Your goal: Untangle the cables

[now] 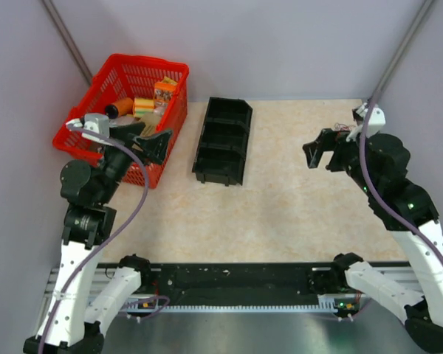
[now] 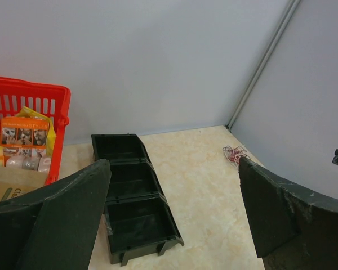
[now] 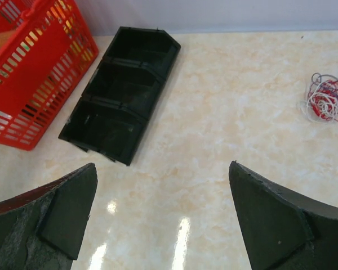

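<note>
The cables (image 3: pixel 325 104) are one small tangled bundle of red, white and dark wires, lying on the beige table at the far right. The bundle also shows in the left wrist view (image 2: pixel 234 153) near the back right corner. In the top view only a bit of it (image 1: pixel 345 130) shows, behind my right arm. My right gripper (image 1: pixel 321 153) hovers above the table, left of the bundle. It is open and empty, jaws wide apart (image 3: pixel 162 165). My left gripper (image 1: pixel 149 137) is raised beside the red basket, open and empty (image 2: pixel 172 161), far from the cables.
A black tray (image 1: pixel 223 140) with three empty compartments lies at the back middle (image 2: pixel 135 197) (image 3: pixel 121 93). A red basket (image 1: pixel 144 60) holding boxes and packets stands at the back left (image 2: pixel 28 84) (image 3: pixel 39 73). Grey walls close the back and both sides.
</note>
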Robot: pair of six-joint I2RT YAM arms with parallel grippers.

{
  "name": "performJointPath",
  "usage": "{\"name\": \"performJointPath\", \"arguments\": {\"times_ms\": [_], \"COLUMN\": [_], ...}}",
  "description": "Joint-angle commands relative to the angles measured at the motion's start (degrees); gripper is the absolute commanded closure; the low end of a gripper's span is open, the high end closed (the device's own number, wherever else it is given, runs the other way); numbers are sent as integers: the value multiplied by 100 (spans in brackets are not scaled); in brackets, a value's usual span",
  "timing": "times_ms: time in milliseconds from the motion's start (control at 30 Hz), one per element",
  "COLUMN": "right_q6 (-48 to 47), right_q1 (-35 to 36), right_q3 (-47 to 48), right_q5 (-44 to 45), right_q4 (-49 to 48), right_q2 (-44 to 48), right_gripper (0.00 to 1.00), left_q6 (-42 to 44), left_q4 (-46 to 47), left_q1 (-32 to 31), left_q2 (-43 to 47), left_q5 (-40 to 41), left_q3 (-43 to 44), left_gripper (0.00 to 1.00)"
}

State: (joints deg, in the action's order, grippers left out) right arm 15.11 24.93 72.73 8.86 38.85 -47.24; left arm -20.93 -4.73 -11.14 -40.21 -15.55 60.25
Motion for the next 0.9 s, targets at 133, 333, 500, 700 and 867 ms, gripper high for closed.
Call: {"name": "performJointPath", "arguments": {"times_ms": [133,333,500,700,867], "right_q6": [378,1211,1872,2110,1513], "right_q1": [-58,-1250,-2421,-3362,-3486], "right_q3": [30,224,137,487,1776], "right_q5": [-122,-586,-274,80,133], "right_q4": [-159,-290,-878,-1581,-1627], "right_q2": [-943,-2015,-2754,-4053,-5793], "right_gripper": [1,1,1,1,9], "left_q6": [-131,404,678,687,669], "left_q4": [420,-211,-485,-450,-432], "left_q1": [-55,-248,-591,-714,-837], "left_q2": [-532,-673,-664,-611,-559], "left_q5": [-633,-283,8,-9,-62], "left_q3": [-276,-251,-154,-224,-250], "left_gripper": [1,1,1,1,1]}}
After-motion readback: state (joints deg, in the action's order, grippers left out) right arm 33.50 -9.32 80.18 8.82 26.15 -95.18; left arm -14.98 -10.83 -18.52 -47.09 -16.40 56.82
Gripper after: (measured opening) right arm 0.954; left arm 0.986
